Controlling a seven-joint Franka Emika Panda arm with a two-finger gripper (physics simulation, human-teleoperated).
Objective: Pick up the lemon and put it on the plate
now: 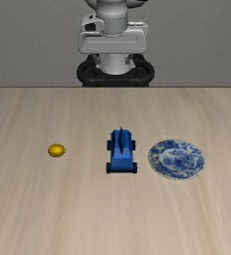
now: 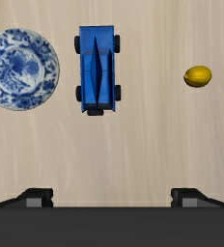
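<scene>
Hovering above the table (image 1: 28, 204) with gripper (image 2: 112, 198) fingers (image 2: 35, 197) spread wide, grasping nothing. Lemon (image 1: 56, 150) nearer the exterior view's left edge — toy car (image 1: 120, 152) midway, plate (image 1: 176, 158) rightward, all apart.

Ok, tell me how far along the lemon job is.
Done: nothing yet. The lemon lies on the table, apart from the plate, with the car between them. In hand: nothing; the fingers stand open above the table with nothing between them. Left: everything, that is reaching the lemon, gripping it, lifting it and setting it on the plate.
</scene>
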